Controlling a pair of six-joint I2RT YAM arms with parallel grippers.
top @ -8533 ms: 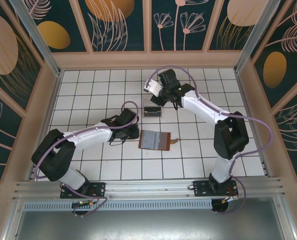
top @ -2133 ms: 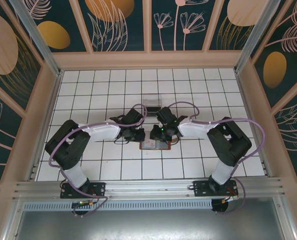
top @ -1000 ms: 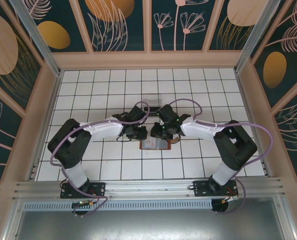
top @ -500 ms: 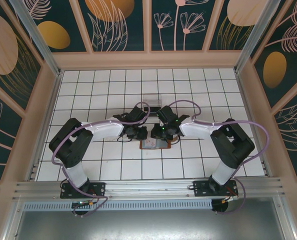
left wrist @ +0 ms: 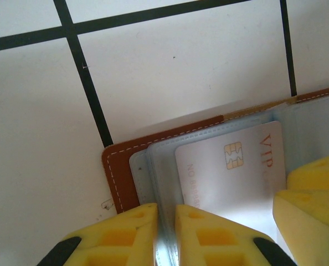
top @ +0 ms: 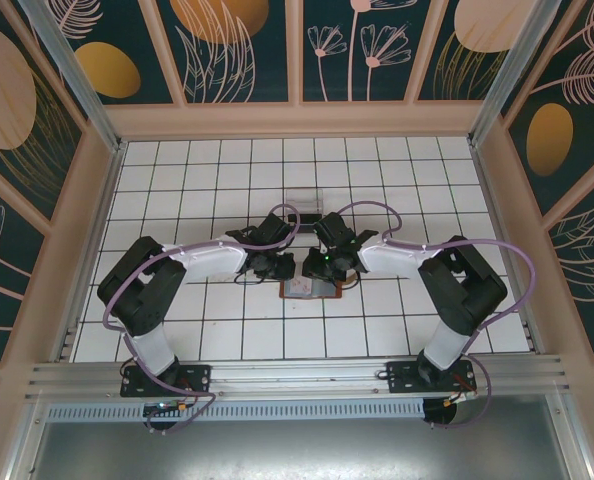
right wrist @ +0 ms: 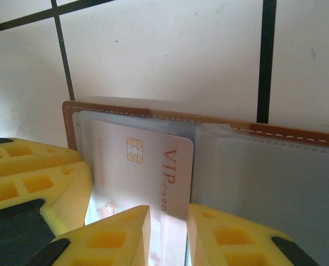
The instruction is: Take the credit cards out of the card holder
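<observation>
Card holder (top: 309, 289) lying open about the middle of the table (top: 177, 180), a little toward its near edge, with a pale VIP card (right wrist: 142, 160) showing at its clear sleeve (left wrist: 156, 166). Left gripper (left wrist: 165, 235): jaws slightly parted at the sleeve's edge, anchoring the holder. Right gripper (right wrist: 168, 233): jaws narrowly parted at the card's right edge, grip not determinable. For a clean extraction the right jaws should close on the card alone and draw it flat, in its own plane, while the left keeps the leather from sliding
</observation>
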